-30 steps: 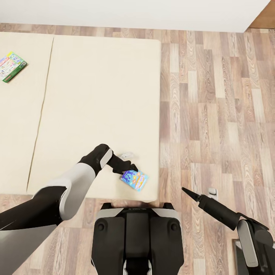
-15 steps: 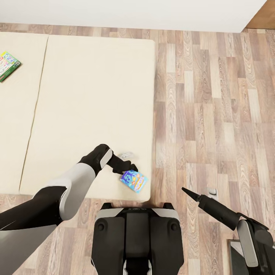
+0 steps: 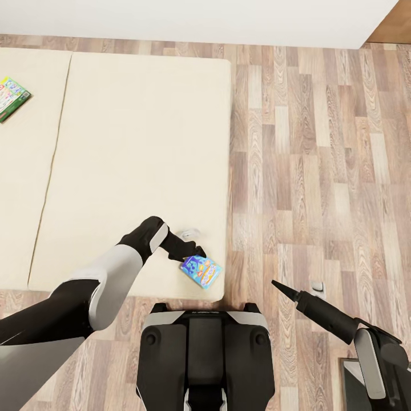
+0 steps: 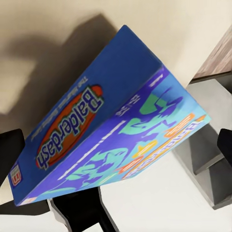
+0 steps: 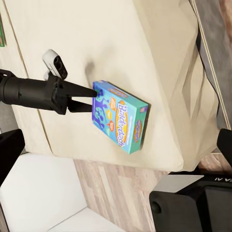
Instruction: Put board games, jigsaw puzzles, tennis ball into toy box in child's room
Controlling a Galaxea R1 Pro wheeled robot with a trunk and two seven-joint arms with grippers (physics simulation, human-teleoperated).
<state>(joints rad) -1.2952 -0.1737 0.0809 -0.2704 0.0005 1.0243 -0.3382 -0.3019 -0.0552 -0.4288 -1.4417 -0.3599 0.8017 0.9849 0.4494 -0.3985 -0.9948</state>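
My left gripper (image 3: 196, 254) is shut on the edge of a small blue board game (image 3: 201, 271), a box lettered "Balderdash". It holds the box tilted, just above the near right corner of the beige bed (image 3: 131, 142). The right wrist view shows the left gripper (image 5: 94, 98) pinching the board game (image 5: 121, 123), which casts a shadow on the mattress. The same box (image 4: 111, 130) looms close in the left wrist view. A second, colourful pale board game (image 3: 10, 98) lies flat at the bed's far left. My right gripper (image 3: 274, 283) hangs open and empty over the floor, right of the bed.
Wood-plank floor (image 3: 319, 171) stretches to the right of the bed and along its near edge. A white wall (image 3: 171, 17) runs behind. My own dark base (image 3: 205, 354) stands right at the bed's near edge. The grey bed frame (image 5: 208, 29) lines the mattress side.
The whole picture has shifted, with the bed sliding slightly left, so the camera moved. My left gripper still holds the blue box at the same spot in view. The right arm is unchanged.
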